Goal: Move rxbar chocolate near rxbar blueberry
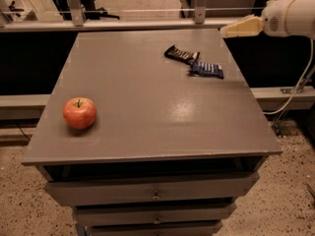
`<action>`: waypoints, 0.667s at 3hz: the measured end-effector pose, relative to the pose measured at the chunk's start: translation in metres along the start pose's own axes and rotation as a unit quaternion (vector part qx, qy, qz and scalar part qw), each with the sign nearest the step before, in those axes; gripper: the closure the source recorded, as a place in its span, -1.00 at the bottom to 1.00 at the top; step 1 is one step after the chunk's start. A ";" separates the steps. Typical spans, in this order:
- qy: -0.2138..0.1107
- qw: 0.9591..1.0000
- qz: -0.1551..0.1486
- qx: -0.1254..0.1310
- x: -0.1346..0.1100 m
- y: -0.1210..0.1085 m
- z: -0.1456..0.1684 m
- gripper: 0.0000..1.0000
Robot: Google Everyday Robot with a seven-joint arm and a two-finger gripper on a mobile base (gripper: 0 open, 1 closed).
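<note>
The black chocolate bar (180,54) lies on the far right part of the grey tabletop (147,97), tilted, with its near end just beside the blue blueberry bar (207,69). The two ends look to be touching, or very nearly so. Judged by how they lie, the placing step is done and the task is at or close to its end.

The pincer (231,30) hangs in the air beyond the tabletop's far right corner, above and to the right of both bars and well apart from them. Nothing shows in its grip. Whether it is open or closed I cannot tell from this angle.

The next move probably calls for little more than keeping the arm (290,16) clear. If a correction were wanted, the pincer would have to come down on the black bar alone, which is awkward with the blue one so close.

A red apple (79,113) sits near the left edge, well away from the bars and out of any path. Drawers (155,193) sit under the tabletop, and a cable (298,85) hangs at the right.
</note>
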State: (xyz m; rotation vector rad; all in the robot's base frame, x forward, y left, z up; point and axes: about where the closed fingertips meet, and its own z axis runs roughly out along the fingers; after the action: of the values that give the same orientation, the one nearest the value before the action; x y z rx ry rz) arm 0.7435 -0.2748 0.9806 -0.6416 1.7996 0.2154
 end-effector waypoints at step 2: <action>-0.040 0.999 0.013 -0.029 -0.009 0.006 0.001 -1.00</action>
State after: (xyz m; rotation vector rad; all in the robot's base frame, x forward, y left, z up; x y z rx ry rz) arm 0.7427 -0.2669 0.9880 -0.6420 1.7316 0.3084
